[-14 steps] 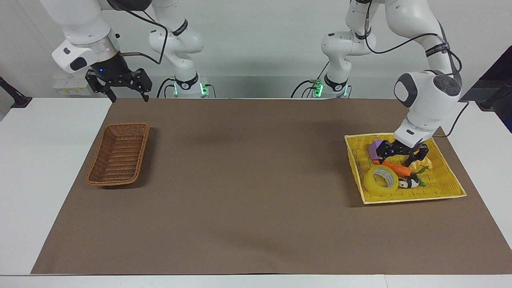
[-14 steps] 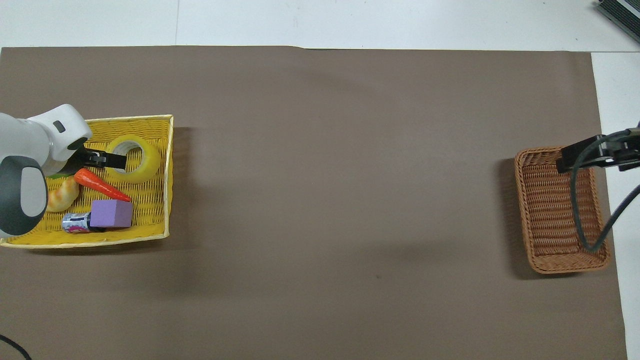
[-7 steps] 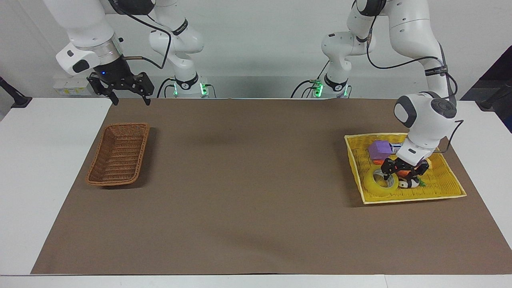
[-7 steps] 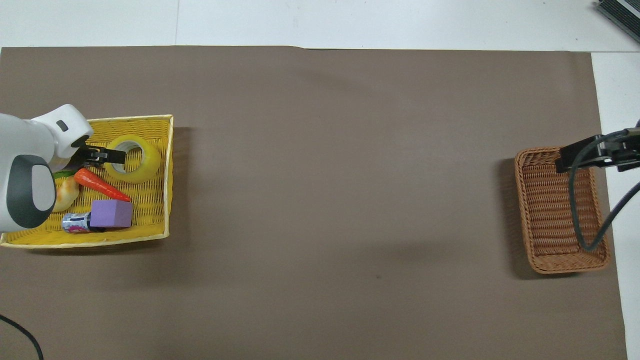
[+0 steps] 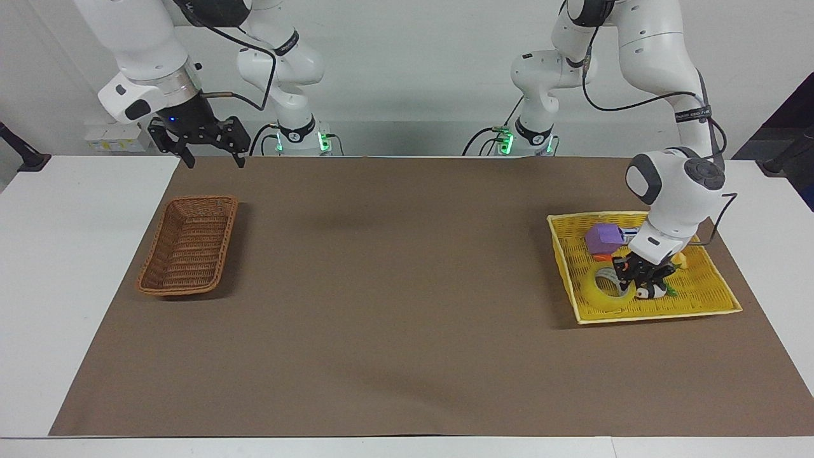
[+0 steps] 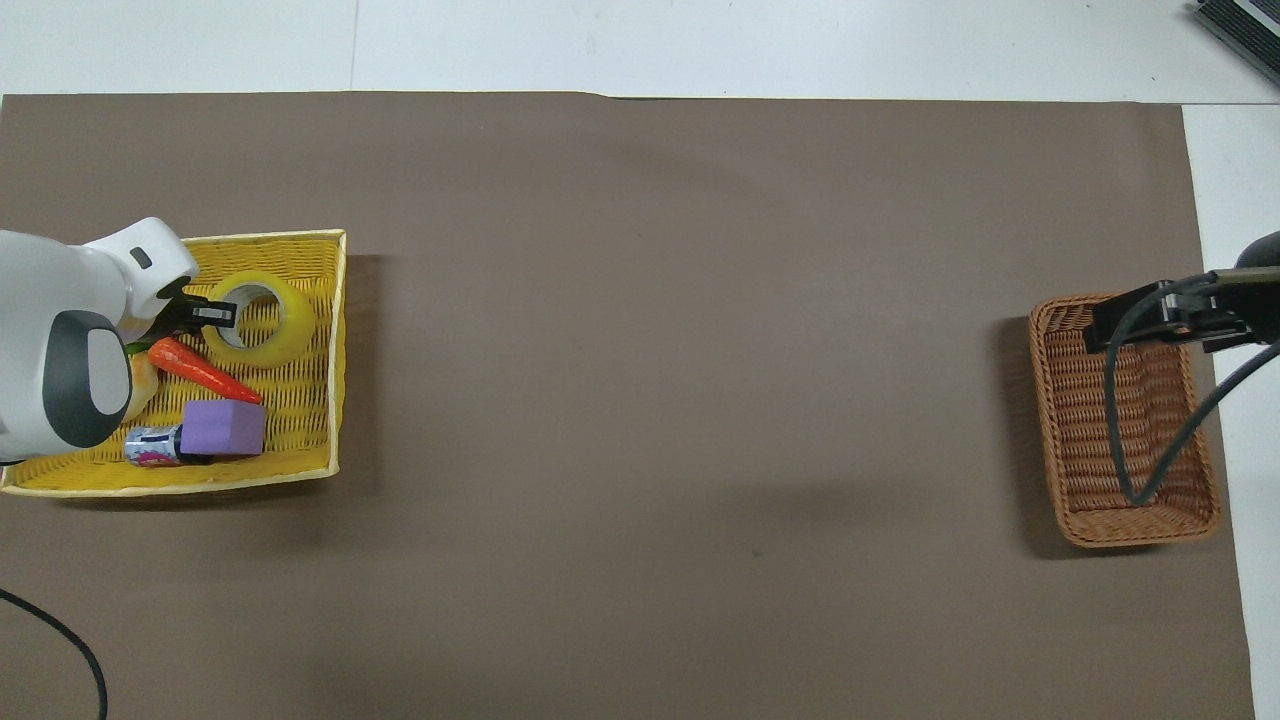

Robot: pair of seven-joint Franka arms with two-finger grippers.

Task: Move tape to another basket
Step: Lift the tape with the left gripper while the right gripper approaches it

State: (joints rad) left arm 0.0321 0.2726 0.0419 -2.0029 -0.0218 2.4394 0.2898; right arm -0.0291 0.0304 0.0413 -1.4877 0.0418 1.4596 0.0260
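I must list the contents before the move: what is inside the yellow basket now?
In the yellow basket lie the tape, held by the left gripper, an orange carrot, a purple block and a small can. The arm covers most of a pale toy.

Glossy translucent tape point(image 5: 601, 294); woven wicker basket point(image 5: 189, 245); matt brown mat point(image 5: 394, 286).

You will find no legible text, label, brand, number or sign in either view. The black band point(image 5: 691, 116) on the left arm's forearm carries pale lettering, but it cannot be read. The small can point(image 6: 152, 446) in the yellow basket point(image 6: 336, 330) has a printed wrapper, equally unreadable.
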